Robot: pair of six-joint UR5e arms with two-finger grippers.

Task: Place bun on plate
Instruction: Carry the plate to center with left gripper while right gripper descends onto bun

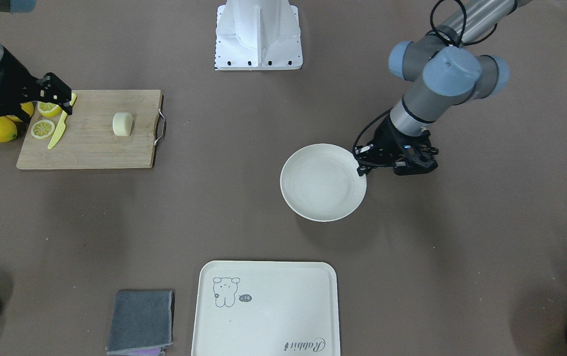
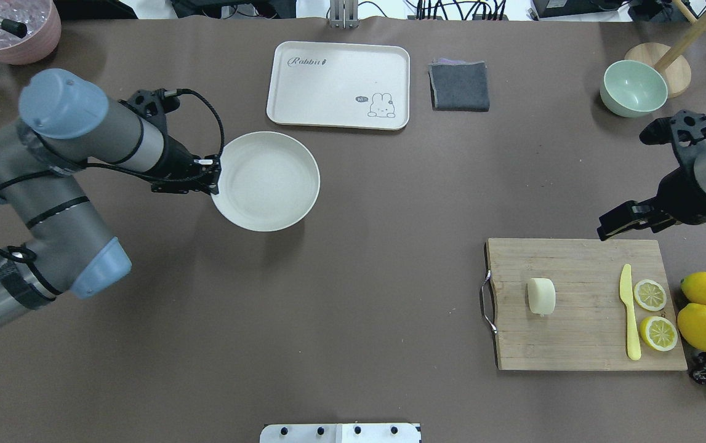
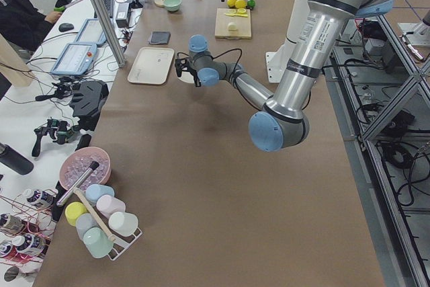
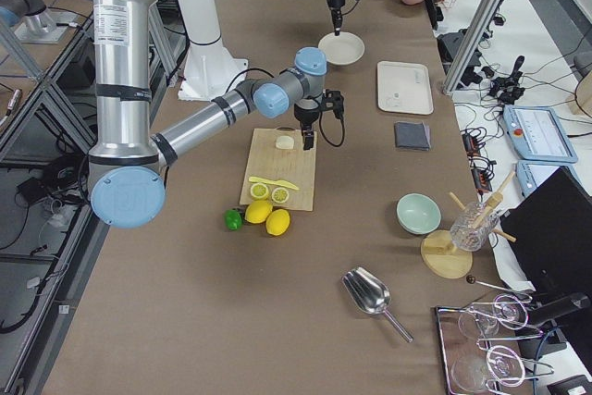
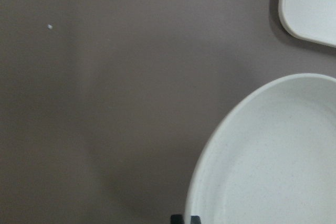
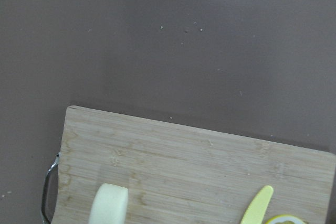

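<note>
Step in hand, by judgement: the approach to the bun (image 2: 541, 296), with no grasp made yet. Bun lying on the wooden cutting board (image 2: 574, 344) at the right of the worktop (image 2: 389, 295), toward the board's handle end, apart from the yellow knife (image 2: 629, 320) and the lemon slices (image 2: 650, 295). Well apart from the plate (image 2: 279, 203), out at the left with nothing on it.

Right claw (image 2: 608, 227) poised above the board's far side, right of the bun and short of it, carrying nothing. Released: jaws wide open.

Left claw (image 2: 210, 179) at the plate's left rim, seemingly pinched on it, jaws close together.

Next, most likely: bring the right claw nearer and leftward over the bun. Lower, clamp gently on its smooth rounded sides. Then lift and carry across the long gap to the plate, or shorten that gap by drawing the plate rightward with the left claw.
</note>
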